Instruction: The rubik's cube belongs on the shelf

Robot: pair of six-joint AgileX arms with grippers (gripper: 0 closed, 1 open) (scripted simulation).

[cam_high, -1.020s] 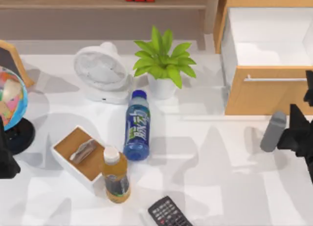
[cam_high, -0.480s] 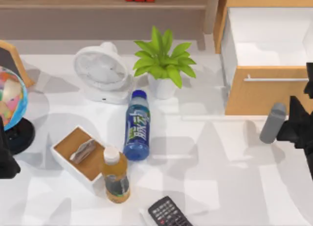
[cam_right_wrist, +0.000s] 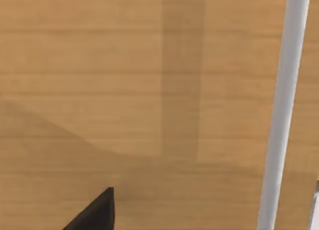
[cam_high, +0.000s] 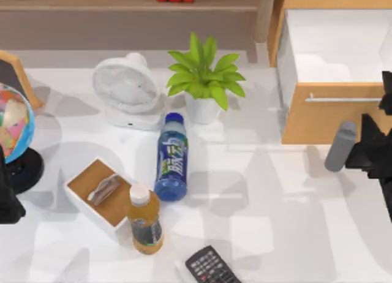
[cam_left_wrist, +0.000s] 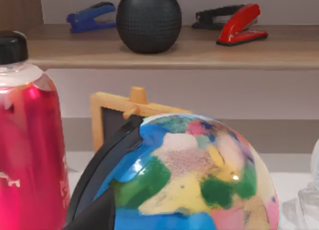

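Hanging by the drawer [cam_high: 334,114], right claw [cam_high: 370,151], low

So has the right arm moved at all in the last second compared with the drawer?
Yes. The right gripper has crept up the top view toward the drawer, its grey cylinder now just below the drawer's front.
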